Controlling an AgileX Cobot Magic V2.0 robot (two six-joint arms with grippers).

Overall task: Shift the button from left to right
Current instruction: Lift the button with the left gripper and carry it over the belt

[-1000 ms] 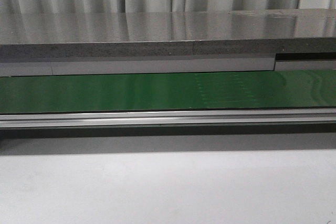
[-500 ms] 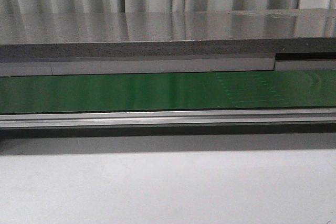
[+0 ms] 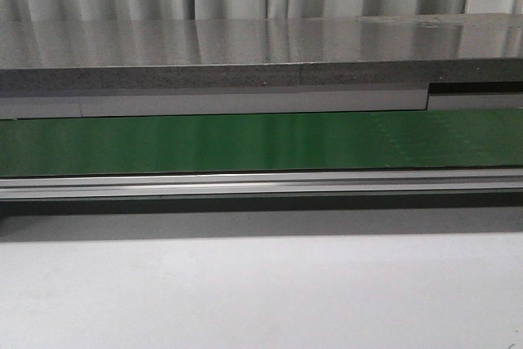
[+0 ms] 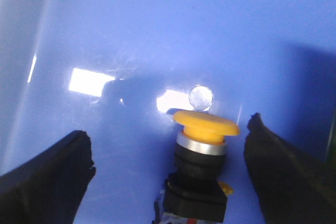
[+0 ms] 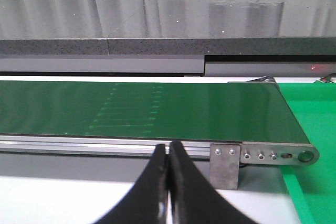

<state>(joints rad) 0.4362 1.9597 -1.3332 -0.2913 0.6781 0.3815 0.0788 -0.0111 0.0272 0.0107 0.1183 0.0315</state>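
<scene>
since the earlier front pictures the faint pattern of pale marks on the green conveyor belt [image 3: 245, 143] has slid off toward the right and can barely be made out now near the right end; nothing else in that view has shifted. neither arm shows in the front view. from the left wrist, the left gripper [image 4: 170, 174] stands wide apart, its two dark fingers [image 4: 44, 182] either side of the button [image 4: 202, 166] without touching it. the button lies on its side on a glossy blue surface [image 4: 157, 35], yellow mushroom cap at one end, metal ring next to it, black body beyond. from the right wrist, the right gripper [image 5: 168, 182] has its fingers pressed together with nothing between them, facing the belt and its aluminium rail [image 5: 105, 144].
</scene>
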